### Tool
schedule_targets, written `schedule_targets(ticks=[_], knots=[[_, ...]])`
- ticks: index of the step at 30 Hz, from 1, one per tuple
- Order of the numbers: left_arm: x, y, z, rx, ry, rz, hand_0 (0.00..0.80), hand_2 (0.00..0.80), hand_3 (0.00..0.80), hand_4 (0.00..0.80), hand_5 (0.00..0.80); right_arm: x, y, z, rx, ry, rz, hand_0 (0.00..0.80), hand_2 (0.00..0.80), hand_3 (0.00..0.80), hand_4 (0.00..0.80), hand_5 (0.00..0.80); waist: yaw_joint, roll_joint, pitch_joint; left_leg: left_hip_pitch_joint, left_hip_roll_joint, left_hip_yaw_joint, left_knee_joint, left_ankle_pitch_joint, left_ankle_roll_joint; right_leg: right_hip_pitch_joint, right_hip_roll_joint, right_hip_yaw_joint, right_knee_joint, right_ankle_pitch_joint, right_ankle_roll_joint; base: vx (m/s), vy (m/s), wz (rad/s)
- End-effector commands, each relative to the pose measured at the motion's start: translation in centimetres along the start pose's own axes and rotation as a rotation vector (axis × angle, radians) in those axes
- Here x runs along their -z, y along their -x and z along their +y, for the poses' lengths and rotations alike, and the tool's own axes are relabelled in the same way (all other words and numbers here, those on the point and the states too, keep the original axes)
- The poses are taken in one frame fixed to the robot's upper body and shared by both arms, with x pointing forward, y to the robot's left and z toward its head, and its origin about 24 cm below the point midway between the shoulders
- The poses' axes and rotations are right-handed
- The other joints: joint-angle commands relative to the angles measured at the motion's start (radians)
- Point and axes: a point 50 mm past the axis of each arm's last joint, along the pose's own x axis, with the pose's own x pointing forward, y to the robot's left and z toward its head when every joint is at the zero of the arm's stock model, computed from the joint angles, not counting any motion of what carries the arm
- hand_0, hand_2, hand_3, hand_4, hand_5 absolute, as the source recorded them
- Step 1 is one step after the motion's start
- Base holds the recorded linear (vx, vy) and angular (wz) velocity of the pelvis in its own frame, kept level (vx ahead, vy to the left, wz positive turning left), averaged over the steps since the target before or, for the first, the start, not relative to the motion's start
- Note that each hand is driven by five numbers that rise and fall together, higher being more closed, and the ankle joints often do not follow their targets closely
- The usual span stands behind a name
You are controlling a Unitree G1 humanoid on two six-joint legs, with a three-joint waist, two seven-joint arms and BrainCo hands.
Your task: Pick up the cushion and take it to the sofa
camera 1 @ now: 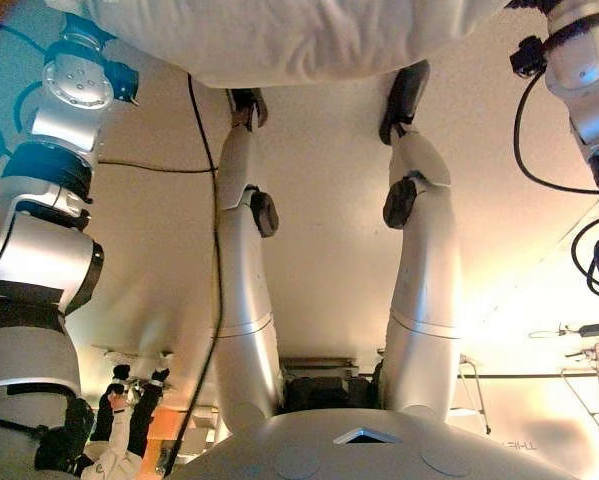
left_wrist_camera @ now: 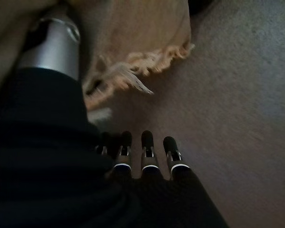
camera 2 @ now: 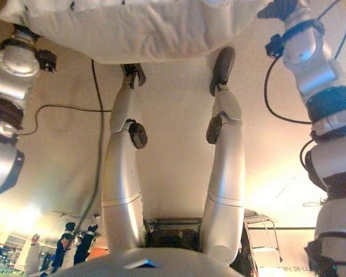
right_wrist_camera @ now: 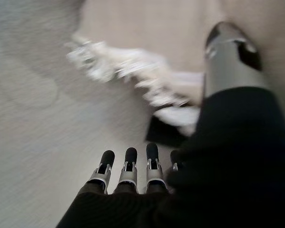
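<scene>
A large pale cushion [camera 1: 279, 40] with a fringed edge [left_wrist_camera: 132, 71] hangs above the floor at the top of both eye views, held between my two arms. The eye views show only part of each hand. In the left wrist view my left hand [left_wrist_camera: 144, 152] has straight fingers over the carpet, and its thumb [left_wrist_camera: 54, 47] lies against the cushion [left_wrist_camera: 137, 28]. In the right wrist view my right hand [right_wrist_camera: 130, 164] looks the same. Its fingers are straight, and its thumb [right_wrist_camera: 230, 61] presses on the cushion [right_wrist_camera: 152, 28] beside the white fringe.
Beige carpet [left_wrist_camera: 237, 95] lies under the cushion. Behind me a small stepladder [camera 2: 256, 231] stands at the lower right, and a metal rack [camera 1: 589, 350] shows at the right edge. Figures in dark clothes [camera 1: 129, 415] show at the lower left.
</scene>
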Motion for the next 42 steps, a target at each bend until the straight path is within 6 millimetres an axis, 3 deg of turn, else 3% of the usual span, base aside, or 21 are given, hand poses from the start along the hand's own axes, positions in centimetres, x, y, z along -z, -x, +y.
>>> schedule_targets(ticks=[1,10,11,13,15,16,17,22,28,32,36,39,41,42], knots=[[-3.1,-0.2,-2.7,0.198,0.023,-0.151,0.000,0.000,0.000,0.000,0.000,-2.3,-0.1,0.1,-0.152,-0.044,-0.124,0.000,0.000,0.000,0.000,0.000,-0.001,-0.010,-0.001,-0.002,0.041,-0.015,0.168,-0.228,-0.037,0.006,-0.011,0.083,-0.119,0.080,0.077,0.000,0.000,0.00],[-7.3,0.9,-8.1,0.508,0.194,-0.318,0.000,0.000,0.000,0.000,0.000,-6.6,-0.6,3.8,-0.535,-0.327,-0.252,0.000,0.000,0.000,0.000,0.000,0.012,-0.003,-0.001,-0.020,0.025,-0.034,0.160,-0.212,-0.041,-0.001,-0.016,0.088,-0.136,0.096,0.087,0.000,0.000,0.00],[-7.5,1.1,-8.5,0.531,0.214,-0.328,0.166,0.166,0.166,0.166,0.166,-7.0,-0.6,4.0,-0.569,-0.365,-0.269,0.000,0.000,0.000,0.000,0.000,0.014,-0.002,-0.001,-0.018,0.024,-0.036,0.159,-0.210,-0.041,0.003,-0.017,0.088,-0.140,0.097,0.087,0.000,0.000,0.00],[-8.2,1.6,-9.2,0.596,0.275,-0.372,0.800,0.800,0.800,0.800,0.800,-7.9,-0.4,4.7,-0.660,-0.434,-0.305,0.000,0.000,0.000,0.000,0.000,0.018,-0.001,-0.001,-0.017,0.019,-0.043,0.153,-0.205,-0.044,0.009,-0.017,0.088,-0.150,0.100,0.090,-0.018,-0.036,0.01],[-8.7,2.2,-9.9,0.661,0.320,-0.414,0.800,0.800,0.800,0.800,0.800,-8.7,-0.1,5.2,-0.712,-0.467,-0.341,0.000,0.000,0.000,0.000,0.000,0.021,0.000,-0.001,-0.015,0.017,-0.049,0.146,-0.200,-0.044,0.014,-0.019,0.085,-0.158,0.103,0.092,-0.018,-0.045,0.01],[-9.2,2.6,-10.2,0.694,0.352,-0.449,0.800,0.800,0.800,0.800,0.800,-9.2,0.2,5.5,-0.731,-0.499,-0.370,0.477,0.477,0.477,0.477,0.477,0.022,0.001,-0.001,-0.010,0.015,-0.051,0.142,-0.196,-0.046,0.020,-0.019,0.085,-0.166,0.107,0.093,-0.021,-0.043,0.01],[-9.5,3.1,-10.6,0.721,0.385,-0.471,0.800,0.800,0.800,0.800,0.800,-9.6,0.4,5.7,-0.737,-0.532,-0.395,0.800,0.800,0.800,0.800,0.800,0.024,0.003,-0.001,-0.007,0.014,-0.052,0.142,-0.194,-0.047,0.025,-0.019,0.086,-0.169,0.109,0.093,-0.028,-0.044,0.01],[-10.4,5.0,-12.2,0.831,0.492,-0.535,0.800,0.800,0.800,0.800,0.800,-10.4,1.1,6.0,-0.702,-0.650,-0.455,0.800,0.800,0.800,0.800,0.800,0.027,0.008,-0.001,0.029,0.009,-0.064,0.125,-0.185,-0.050,0.061,-0.020,0.088,-0.192,0.117,0.095,-0.035,-0.036,0.02],[-7.9,7.5,-14.6,0.866,0.631,-0.472,0.800,0.800,0.800,0.800,0.800,-7.2,2.7,7.6,-0.581,-0.734,-0.355,0.800,0.800,0.800,0.800,0.800,0.041,-0.010,-0.001,0.161,0.010,-0.086,0.085,-0.161,-0.055,0.205,-0.026,0.064,-0.236,0.127,0.091,-0.062,-0.094,0.06],[-4.2,10.5,-16.7,0.836,0.777,-0.373,0.800,0.800,0.800,0.800,0.800,-4.0,5.6,9.6,-0.454,-0.844,-0.278,0.800,0.800,0.800,0.800,0.800,0.054,-0.034,-0.001,0.327,0.015,-0.074,0.052,-0.147,-0.062,0.383,-0.045,0.012,-0.279,0.140,0.091,-0.070,-0.103,0.04],[-0.3,14.9,-18.4,0.796,0.940,-0.246,0.800,0.800,0.800,0.800,0.800,-1.5,10.7,12.1,-0.346,-0.975,-0.186,0.800,0.800,0.800,0.800,0.800,0.061,-0.067,-0.001,0.625,0.035,-0.016,-0.016,-0.173,-0.068,0.677,-0.055,-0.074,-0.327,0.113,0.099,0.016,-0.088,0.01],[1.0,16.8,-18.2,0.748,1.013,-0.218,0.800,0.800,0.800,0.800,0.800,-0.9,13.4,12.8,-0.300,-1.005,-0.153,0.800,0.800,0.800,0.800,0.800,0.057,-0.089,-0.001,0.800,0.041,0.020,-0.059,-0.185,-0.062,0.855,-0.046,-0.113,-0.358,0.097,0.096,-0.008,-0.039,-0.08],[2.3,18.6,-18.0,0.741,1.060,-0.169,0.800,0.800,0.800,0.800,0.800,-0.4,15.9,13.3,-0.300,-1.041,-0.109,0.800,0.800,0.800,0.800,0.800,0.058,-0.101,-0.052,0.934,0.045,0.043,-0.093,-0.199,-0.054,0.986,-0.035,-0.127,-0.385,0.079,0.095,0.130,-0.033,0.00],[2.4,18.8,-17.9,0.738,1.066,-0.170,0.800,0.800,0.800,0.800,0.800,-0.4,16.2,13.3,-0.295,-1.047,-0.109,0.800,0.800,0.800,0.800,0.800,0.059,-0.103,-0.060,0.950,0.046,0.046,-0.098,-0.202,-0.053,1.001,-0.034,-0.129,-0.390,0.076,0.095,0.099,-0.027,0.02]])
